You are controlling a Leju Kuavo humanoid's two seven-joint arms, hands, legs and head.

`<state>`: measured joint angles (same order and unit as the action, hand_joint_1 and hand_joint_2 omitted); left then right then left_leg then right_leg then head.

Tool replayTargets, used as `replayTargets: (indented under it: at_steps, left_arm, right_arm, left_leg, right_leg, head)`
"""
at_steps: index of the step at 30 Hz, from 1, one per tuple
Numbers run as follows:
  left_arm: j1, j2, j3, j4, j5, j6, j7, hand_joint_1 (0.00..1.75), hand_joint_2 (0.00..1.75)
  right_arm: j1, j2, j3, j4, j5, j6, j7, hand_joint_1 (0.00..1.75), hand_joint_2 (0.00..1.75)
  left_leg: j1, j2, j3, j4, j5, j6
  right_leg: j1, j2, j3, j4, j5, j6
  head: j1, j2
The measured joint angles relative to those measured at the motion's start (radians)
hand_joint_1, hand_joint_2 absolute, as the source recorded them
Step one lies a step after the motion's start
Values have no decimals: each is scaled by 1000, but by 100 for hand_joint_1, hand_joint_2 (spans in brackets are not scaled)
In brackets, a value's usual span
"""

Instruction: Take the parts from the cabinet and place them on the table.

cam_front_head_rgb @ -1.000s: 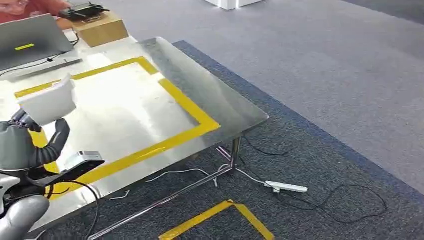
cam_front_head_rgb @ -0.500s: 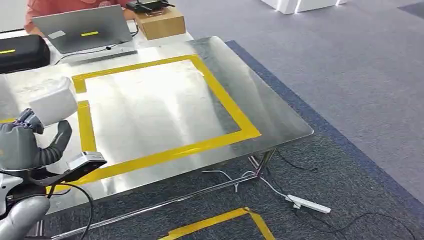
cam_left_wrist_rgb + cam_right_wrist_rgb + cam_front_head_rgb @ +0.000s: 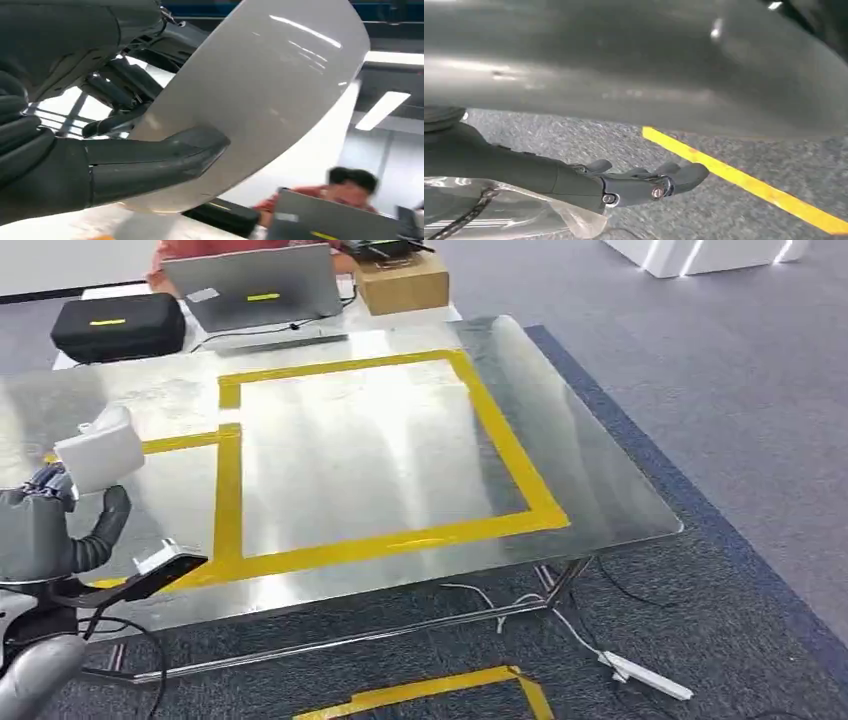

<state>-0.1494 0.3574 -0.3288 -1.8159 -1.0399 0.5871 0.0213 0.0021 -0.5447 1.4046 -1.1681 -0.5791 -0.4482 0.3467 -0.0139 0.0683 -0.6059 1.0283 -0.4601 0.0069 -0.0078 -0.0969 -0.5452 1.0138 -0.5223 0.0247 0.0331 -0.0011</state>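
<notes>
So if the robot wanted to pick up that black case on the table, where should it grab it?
Probably across its short sides. The black case lies flat and low on the white table behind the metal table, so coming down from above looks easiest. The left hand is busy holding the white part, so the right hand would do it.

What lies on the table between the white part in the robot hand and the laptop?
In the head view, bare metal and a yellow tape line lie between the white part and the laptop.
</notes>
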Motion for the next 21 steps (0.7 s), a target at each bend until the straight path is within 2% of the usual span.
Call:
replayTargets:
  at_steps: [2,3,4,5,6,7,8,9,10,11,12,13,14,15,16,17,21]
  left_arm:
    - [6,4,2,7,-8,-9,7,175,175]
    - [7,7,2,10,-16,-18,14,175,175]
    - [9,8,3,14,-21,-24,23,175,175]
    - [6,9,5,18,-25,-32,32,175,175]
    - [7,9,6,24,-29,-35,37,175,175]
    - [11,9,6,31,-30,-36,39,175,175]
    - [15,9,6,37,-30,-38,41,175,175]
    - [18,9,6,43,-31,-39,43,175,175]
    - [21,9,6,48,-32,-41,45,175,175]
    - [21,9,6,51,-32,-44,48,175,175]
    - [21,8,6,54,-35,-47,51,175,175]
    - [21,9,6,56,-38,-54,55,175,175]
    - [22,10,6,58,-40,-64,59,175,175]
    - [22,13,6,59,-44,-75,60,175,175]
    - [24,18,4,60,-51,-93,59,175,175]
    - [26,23,2,64,-57,-110,59,175,175]
    - [28,36,-16,85,-76,-126,58,175,175]
  right_arm:
    - [-2,-1,1,-1,0,-1,1,0,0]
    - [-4,-2,2,-3,-1,-2,1,0,0]
    - [-6,-2,2,-4,-2,-2,2,0,0]
    - [-6,-2,2,-5,-3,-3,2,0,0]
    - [-5,-3,3,-6,-5,-4,2,0,0]
    - [-4,-5,5,-6,-7,-6,4,0,0]
    - [-2,-6,6,-6,-8,-7,4,0,0]
    - [-1,-6,8,-6,-10,-7,5,0,0]
    - [-1,-6,11,-6,-10,-7,5,0,0]
    - [-1,-6,13,-6,-10,-9,5,0,0]
    - [-2,-8,15,-6,-10,-10,5,0,0]
    - [-3,-9,16,-6,-12,-13,5,0,0]
    - [-5,-9,19,-6,-19,-14,4,0,0]
    - [-7,-10,19,-10,-26,-15,1,0,0]
    - [-7,-10,19,-12,-35,-14,-1,0,0]
    - [-8,-10,19,-13,-39,-13,-1,0,0]
    - [-9,-9,21,-15,-43,-7,-2,0,0]
  left_leg:
    - [-3,-25,-4,-2,0,7]
    - [3,-38,2,-15,6,15]
    - [8,-45,8,-21,10,20]
    - [11,-54,7,-22,11,25]
    - [12,-65,6,-22,10,29]
    - [12,-75,6,-22,10,30]
    - [11,-87,6,-21,9,31]
    - [11,-100,7,-21,9,31]
    - [11,-112,8,-20,9,31]
    - [12,-125,9,-18,8,29]
    - [14,-129,10,-15,4,27]
    - [14,-139,11,-10,0,23]
    - [8,-146,7,-3,-4,17]
    - [9,-155,1,2,-5,13]
    - [9,-154,-1,5,-6,14]
    - [9,-154,0,3,-1,26]
    - [9,-148,9,-9,-2,27]
  right_leg:
    - [-1,-27,8,-9,-2,8]
    - [1,-34,14,-9,-7,16]
    - [-3,18,5,3,-19,22]
    - [-7,65,-17,48,-46,22]
    - [-7,86,-60,134,-86,24]
    - [-7,93,-104,216,-119,26]
    - [-6,94,-143,284,-138,28]
    - [-7,94,-161,307,-131,28]
    - [-7,94,-158,284,-102,28]
    - [-8,96,-133,219,-53,28]
    - [-9,101,-93,126,1,27]
    - [-11,111,-55,37,39,25]
    - [-9,123,-44,15,17,23]
    - [-11,123,-31,8,17,14]
    - [-13,122,-34,3,21,15]
    - [-11,123,-33,4,21,15]
    - [-9,128,-32,4,20,10]
  head:
    - [-1,0]
    - [-1,0]
    - [2,0]
    - [4,0]
    - [8,0]
    - [7,0]
    - [7,0]
    - [7,0]
    - [7,0]
    - [7,0]
    - [7,0]
    - [8,0]
    - [8,0]
    - [6,0]
    - [7,0]
    - [6,0]
    - [6,0]
